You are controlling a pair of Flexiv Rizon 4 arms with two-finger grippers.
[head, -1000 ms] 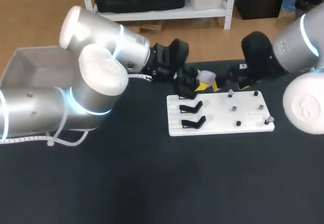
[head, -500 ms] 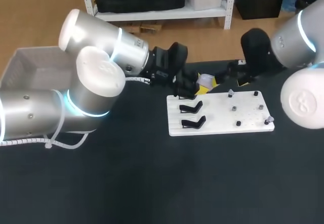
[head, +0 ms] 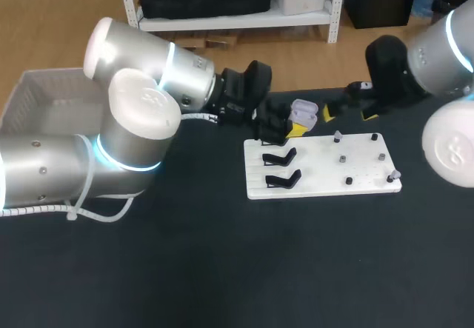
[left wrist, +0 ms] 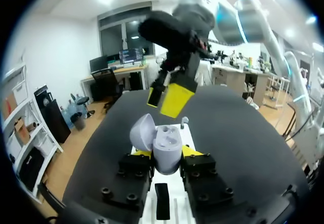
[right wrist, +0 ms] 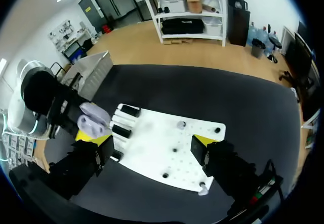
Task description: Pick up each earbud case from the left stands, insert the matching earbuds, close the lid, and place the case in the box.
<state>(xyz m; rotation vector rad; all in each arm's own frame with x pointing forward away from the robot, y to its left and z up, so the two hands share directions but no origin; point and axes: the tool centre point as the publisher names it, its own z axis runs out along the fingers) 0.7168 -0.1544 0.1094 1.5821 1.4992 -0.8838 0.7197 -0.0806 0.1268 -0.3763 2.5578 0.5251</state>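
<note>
Left gripper (left wrist: 166, 155): clenched on the earbud case (left wrist: 164, 145), one yellow-tipped finger on each side of its body (the left wrist view shows both in contact).
Earbud case: lavender, held upright above the far-left corner of the white board (head: 326, 172) as the head view frames it, over the stands' end. Its lid is swung open to one side, and the top face of the body shows two sockets; whether anything sits in them I cannot tell.
Right gripper (right wrist: 152, 145): released, its fingers spread wide with nothing between them. It hangs over the far edge of the table (head: 222, 269), just beyond the board, near the case but apart from it.
Stands (head: 281, 180): black cradles in a column along the board's left part. Two show plainly and hold nothing; a third, nearest the left gripper, is partly hidden.
Pegs: small posts dotted over the board's right part, one pale piece at the corner (head: 395, 174) and another near the far edge (head: 337, 135).
Box (head: 44, 95): a white mesh basket at the table's left, well apart from the board, largely behind the left arm.
</note>
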